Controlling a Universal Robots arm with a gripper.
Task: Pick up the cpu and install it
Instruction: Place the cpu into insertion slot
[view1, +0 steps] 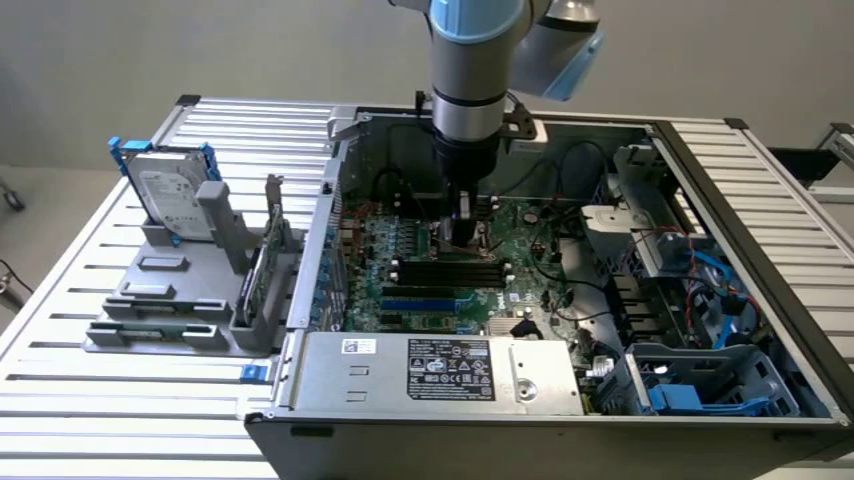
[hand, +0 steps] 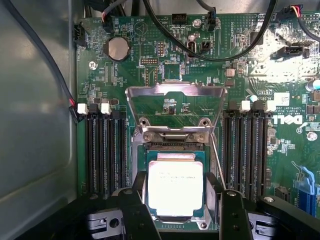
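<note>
The cpu (hand: 175, 186), a small square chip with a pale metal top on a green edge, sits between my gripper's (hand: 177, 200) two black fingers (hand: 139, 200), which press against its opposite sides. It hangs level directly over the dark socket (hand: 172, 148), whose metal frame (hand: 175, 102) is flipped up and open behind it. I cannot tell whether the chip touches the socket. In the exterior view my gripper (view1: 465, 238) reaches straight down into the open computer case, low over the motherboard (view1: 534, 270).
Black memory slots (hand: 102, 150) flank the socket on both sides, and black cables (hand: 210, 47) loop above the board. A thin socket lever (hand: 216, 160) runs beside the right finger. Outside the case, a silver hard drive (view1: 171, 190) stands in a grey fixture at the exterior view's left.
</note>
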